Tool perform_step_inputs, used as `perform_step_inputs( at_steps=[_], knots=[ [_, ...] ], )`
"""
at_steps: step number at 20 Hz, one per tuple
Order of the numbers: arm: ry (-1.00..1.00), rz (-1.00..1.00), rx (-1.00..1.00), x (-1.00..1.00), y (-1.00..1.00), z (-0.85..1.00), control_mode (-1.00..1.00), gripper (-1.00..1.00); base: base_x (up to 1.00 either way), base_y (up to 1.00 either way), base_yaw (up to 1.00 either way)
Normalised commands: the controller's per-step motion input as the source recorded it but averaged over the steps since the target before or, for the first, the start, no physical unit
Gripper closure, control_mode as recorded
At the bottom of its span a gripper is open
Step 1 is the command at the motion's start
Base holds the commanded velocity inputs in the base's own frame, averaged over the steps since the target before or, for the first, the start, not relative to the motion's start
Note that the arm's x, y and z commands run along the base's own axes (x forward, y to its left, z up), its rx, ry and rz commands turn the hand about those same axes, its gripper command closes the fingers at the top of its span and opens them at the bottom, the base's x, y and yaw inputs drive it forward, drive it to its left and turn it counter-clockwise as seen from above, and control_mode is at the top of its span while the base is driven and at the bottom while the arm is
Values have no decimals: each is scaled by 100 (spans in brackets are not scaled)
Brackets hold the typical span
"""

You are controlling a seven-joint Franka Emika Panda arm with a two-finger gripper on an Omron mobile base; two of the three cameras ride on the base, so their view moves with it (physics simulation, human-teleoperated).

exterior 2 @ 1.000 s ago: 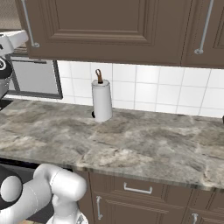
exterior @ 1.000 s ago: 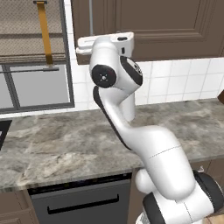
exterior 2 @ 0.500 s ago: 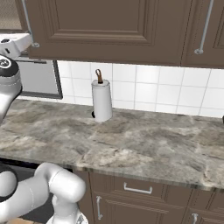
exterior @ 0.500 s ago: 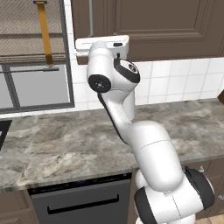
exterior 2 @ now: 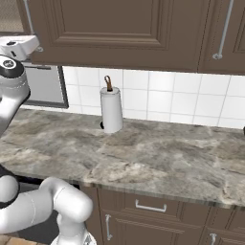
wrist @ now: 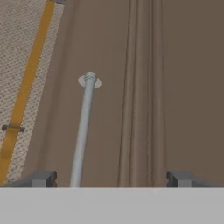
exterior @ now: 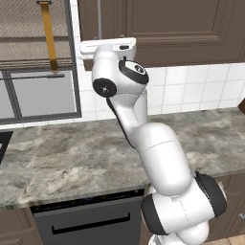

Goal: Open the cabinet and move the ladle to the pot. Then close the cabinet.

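White tiled wall [exterior 2: 191, 95] behind a grey marble counter [exterior 2: 143, 158], window [exterior: 33, 57] at left.

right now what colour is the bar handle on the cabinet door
Silver, against the dark brown cabinet; the bar handle shows best in the hand view.

A white paper towel roll [exterior 2: 111, 111] on a dark holder is set upright on the grey marbled worktop [exterior 2: 158, 158], close to the white tiled wall [exterior 2: 182, 98]. A window [exterior: 36, 62] with a woven blind and a yellow strap [exterior: 49, 36] is seen at the left. Below the worktop, a dark dishwasher front [exterior: 91, 222] and brown drawer fronts [exterior 2: 153, 206] with silver handles are seen.
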Motion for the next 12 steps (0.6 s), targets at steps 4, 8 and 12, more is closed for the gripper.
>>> perform_step_inputs(
  at_steps=[4, 8, 12],
  knots=[
    [5, 0, 1, 45, 1, 0, -100, -100, 0, 0, 0],
    [4, 0, 0, 36, 10, -2, -100, -100, 0, 0, 0],
    [2, 0, 0, 41, 19, -6, -100, -100, 0, 0, 0]
  ],
)
